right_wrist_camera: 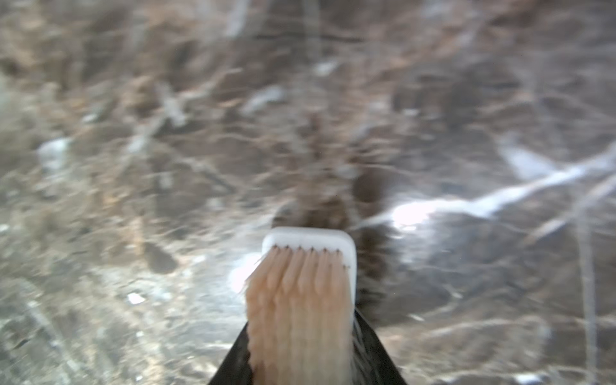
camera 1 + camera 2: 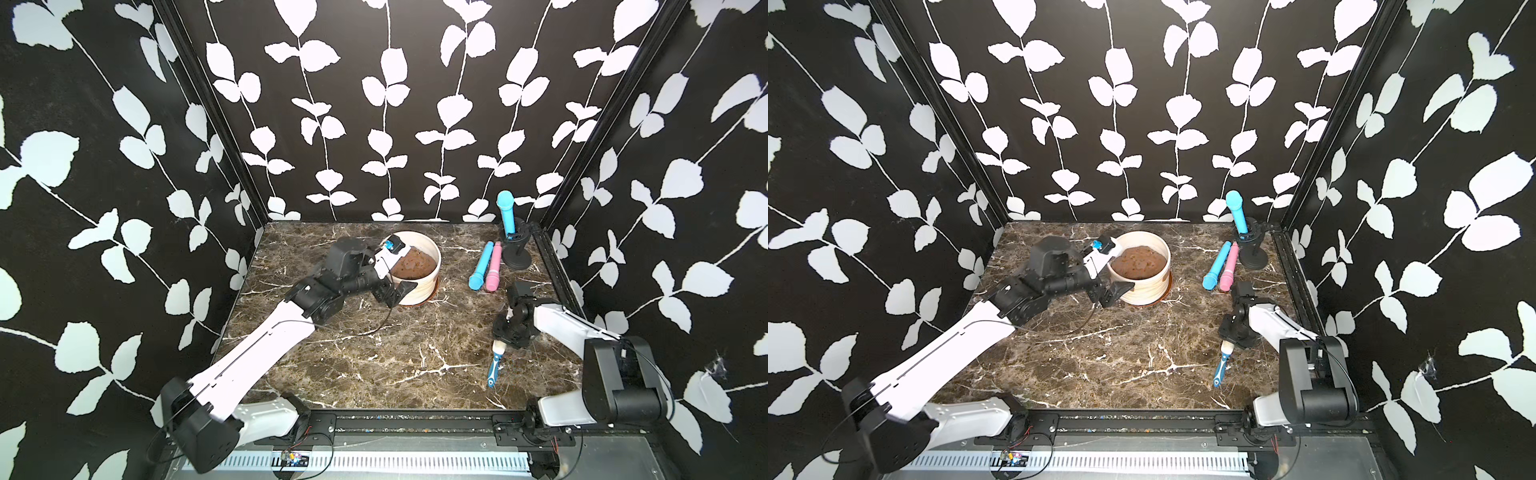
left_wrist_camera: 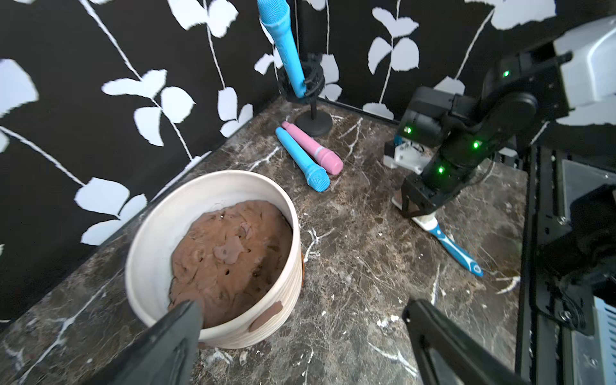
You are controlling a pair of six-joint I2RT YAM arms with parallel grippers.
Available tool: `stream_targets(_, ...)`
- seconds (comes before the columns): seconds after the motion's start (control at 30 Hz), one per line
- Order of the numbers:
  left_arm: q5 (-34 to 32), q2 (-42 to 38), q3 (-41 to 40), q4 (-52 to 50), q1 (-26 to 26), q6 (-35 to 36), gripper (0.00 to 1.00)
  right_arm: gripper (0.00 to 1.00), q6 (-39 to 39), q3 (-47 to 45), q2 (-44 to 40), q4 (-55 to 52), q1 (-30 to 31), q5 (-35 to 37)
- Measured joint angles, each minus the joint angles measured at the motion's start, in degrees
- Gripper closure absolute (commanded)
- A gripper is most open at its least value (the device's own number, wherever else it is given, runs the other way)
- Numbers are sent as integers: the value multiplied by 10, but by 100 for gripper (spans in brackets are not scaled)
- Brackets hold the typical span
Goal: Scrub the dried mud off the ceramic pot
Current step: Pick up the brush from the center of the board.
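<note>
Over on the left, the left hand (image 3: 300, 308) is hanging at the near side of the ceramic pot (image 2: 419, 291) with its fingers spread wide, holding nothing. One finger is sitting over the lip above the brown soil (image 3: 233, 253); its partner is standing clear outside, over the bench (image 3: 350, 266). The pot is standing upright toward the back of the bench. The dried mud (image 3: 274, 308) is showing as two flat reddish patches on the ribbed outer wall, between those two fingers (awkwardly placed, to my eye). I'd say this hand's job is bracing, so it should be pinching the wall a little to one side of the patches. That leaves them bare and facing the other arm. The grip wants to be firm enough that the pot is not skating or spinning under the strokes.

Further right, the right hand (image 2: 505, 337) is sitting low over the head end of the brush (image 2: 494, 370), which is lying on the bench well apart from the pot. Its fingers are flanking the pale bristles (image 1: 300, 300); whether they are actually squeezing I cannot tell. A hold on the white back and neck looks wiser to me than one on the tufts, leaving the bristles free to meet the mud.
</note>
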Motion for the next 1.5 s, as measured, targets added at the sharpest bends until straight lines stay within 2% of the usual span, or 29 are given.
stream_targets(0.17,-8,-5,-2,23,0,-23,1,69,-14,0,-17,2,24,-7)
stream_targets(0.3,14,2,-5,43,0,-61,2,69,-22,11,-73,-3,57,-10)
stream_targets(0.53,146,31,-61,218,1,-204,2,71,-55,112,-186,30,156,-24)
stream_targets(0.63,199,62,-63,255,-1,-235,2,71,-54,166,-203,48,185,-35)
stream_targets(0.73,228,79,-63,259,-3,-240,3,70,-28,206,-204,76,192,-50)
stream_targets(0.83,229,84,-62,249,-19,-228,6,69,7,232,-206,96,192,-65)
stream_targets(0.93,196,87,-49,208,-49,-193,7,69,45,254,-209,117,192,-77)
stream_targets(1.07,137,103,-14,152,-94,-127,9,71,131,252,-219,192,192,-94)
stream_targets(1.23,92,122,8,116,-112,-75,22,71,227,250,-202,262,192,-109)
stream_targets(1.43,77,139,21,96,-110,-52,58,71,269,250,-182,274,192,-123)
stream_targets(1.5,76,139,21,98,-110,-50,62,71,269,250,-182,274,192,-123)
